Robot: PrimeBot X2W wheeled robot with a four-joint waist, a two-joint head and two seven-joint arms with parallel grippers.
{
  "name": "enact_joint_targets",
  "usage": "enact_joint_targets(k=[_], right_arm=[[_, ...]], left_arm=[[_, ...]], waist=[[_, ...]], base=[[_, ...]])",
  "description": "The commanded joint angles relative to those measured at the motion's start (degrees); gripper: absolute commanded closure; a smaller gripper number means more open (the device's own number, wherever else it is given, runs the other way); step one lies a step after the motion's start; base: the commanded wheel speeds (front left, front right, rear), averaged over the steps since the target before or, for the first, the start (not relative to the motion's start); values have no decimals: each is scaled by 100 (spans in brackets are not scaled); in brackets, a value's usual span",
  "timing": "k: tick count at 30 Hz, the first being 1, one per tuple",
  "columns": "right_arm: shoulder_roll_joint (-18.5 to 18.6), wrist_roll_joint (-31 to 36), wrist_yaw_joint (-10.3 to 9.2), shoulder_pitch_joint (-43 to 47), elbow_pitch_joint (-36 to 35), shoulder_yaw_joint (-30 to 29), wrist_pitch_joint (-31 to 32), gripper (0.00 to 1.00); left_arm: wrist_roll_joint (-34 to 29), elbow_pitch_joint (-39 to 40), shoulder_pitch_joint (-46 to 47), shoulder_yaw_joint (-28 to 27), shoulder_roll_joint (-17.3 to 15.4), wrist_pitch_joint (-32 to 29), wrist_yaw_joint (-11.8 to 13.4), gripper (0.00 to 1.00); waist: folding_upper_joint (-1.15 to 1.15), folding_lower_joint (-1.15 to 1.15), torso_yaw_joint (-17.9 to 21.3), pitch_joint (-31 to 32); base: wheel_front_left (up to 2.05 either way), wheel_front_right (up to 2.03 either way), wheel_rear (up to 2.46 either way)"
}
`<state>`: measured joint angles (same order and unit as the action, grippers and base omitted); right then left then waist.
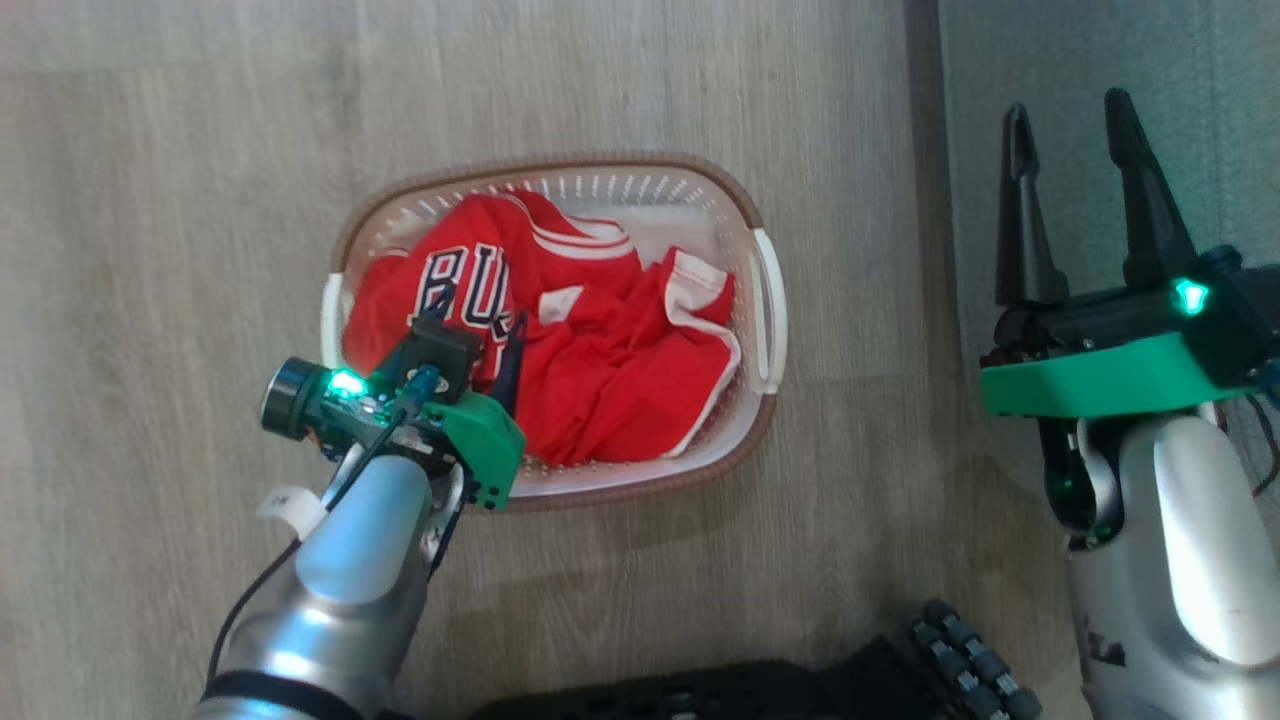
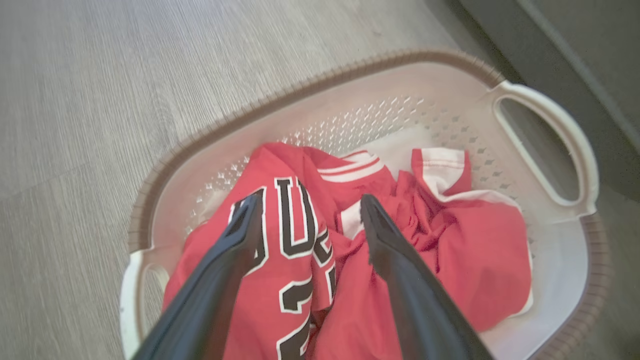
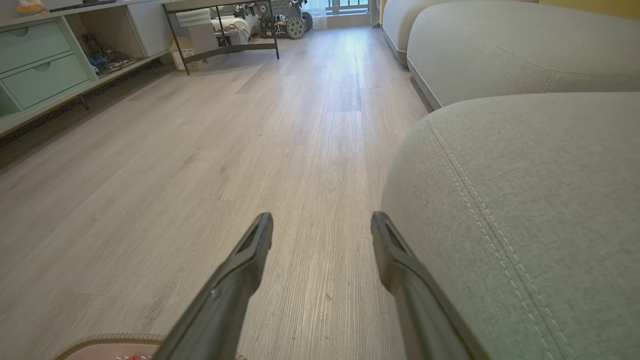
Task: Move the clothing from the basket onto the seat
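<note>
**Spotter:** What's closest on your left?

**Me:** My left gripper (image 2: 310, 202). The jaws are spread wide with nothing in them, pointing tips-down over the basket (image 1: 560, 165). I can't tell whether the tips touch cloth.

**Spotter:** And the clothing?

**Me:** The clothing (image 1: 600, 370) is all inside the basket, crumpled. There's a slick red jersey (image 2: 295, 270) with black-and-white letters under my fingers. The shorts (image 2: 480, 260) with white trim lie towards the white handle (image 2: 550, 145). The basket is oval, with smooth cream plastic walls, perforated, and a ribbed brown rim.

**Spotter:** Room around it?

**Me:** Bare pale wood-grain floor (image 1: 180, 200) on my left and beyond the basket. On the right there's a narrow strip of floor, then the edge of the seat (image 3: 525, 200).

**Spotter:** Right side?

**Me:** My right gripper (image 1: 1068, 105) hovers by that edge, open and holding nothing. The seat is grey-green woven fabric with a rounded corner and a double-stitched seam. Farther on there's another cushion (image 3: 500, 50), then long open floor up to a shelf unit with drawers (image 3: 40, 70).
</note>
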<state>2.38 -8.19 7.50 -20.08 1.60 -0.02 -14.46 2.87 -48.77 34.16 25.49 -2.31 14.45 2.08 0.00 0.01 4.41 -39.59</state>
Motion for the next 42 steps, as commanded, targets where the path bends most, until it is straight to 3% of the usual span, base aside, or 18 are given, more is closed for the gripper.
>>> enact_joint_targets(k=[1, 16, 27, 28, 31, 42], right_arm=[[50, -42, -1, 23, -217, 148, -54, 0], [50, -243, -1, -297, -361, 210, -54, 0], [50, -299, -1, -426, -333, 253, -54, 0], [50, -301, -1, -434, -330, 258, -54, 0], [50, -303, -1, -453, -321, 265, -54, 0], [50, -286, -1, -421, -150, 228, -54, 0]], left_arm=[[-53, -32, 17, -89, -116, 55, 42, 0], [-412, -1509, 1245, 183, -146, 20, 644, 0], [-307, -2113, 1593, 395, -69, -188, 693, 0], [-293, -2131, 1607, 415, -66, -204, 698, 6], [-233, -2175, 1639, 477, -61, -259, 676, 99], [233, -1773, 1459, 806, -58, -133, 530, 100]], waist=[[0, -1, 110, -194], [0, -1, 319, -924], [0, -1, 363, -1079], [0, -1, 366, -1083], [0, -1, 375, -1090], [0, -1, 297, -754]], base=[[0, 0, 0], [0, 0, 0], [0, 0, 0], [0, 0, 0], [0, 0, 0], [0, 0, 0]])
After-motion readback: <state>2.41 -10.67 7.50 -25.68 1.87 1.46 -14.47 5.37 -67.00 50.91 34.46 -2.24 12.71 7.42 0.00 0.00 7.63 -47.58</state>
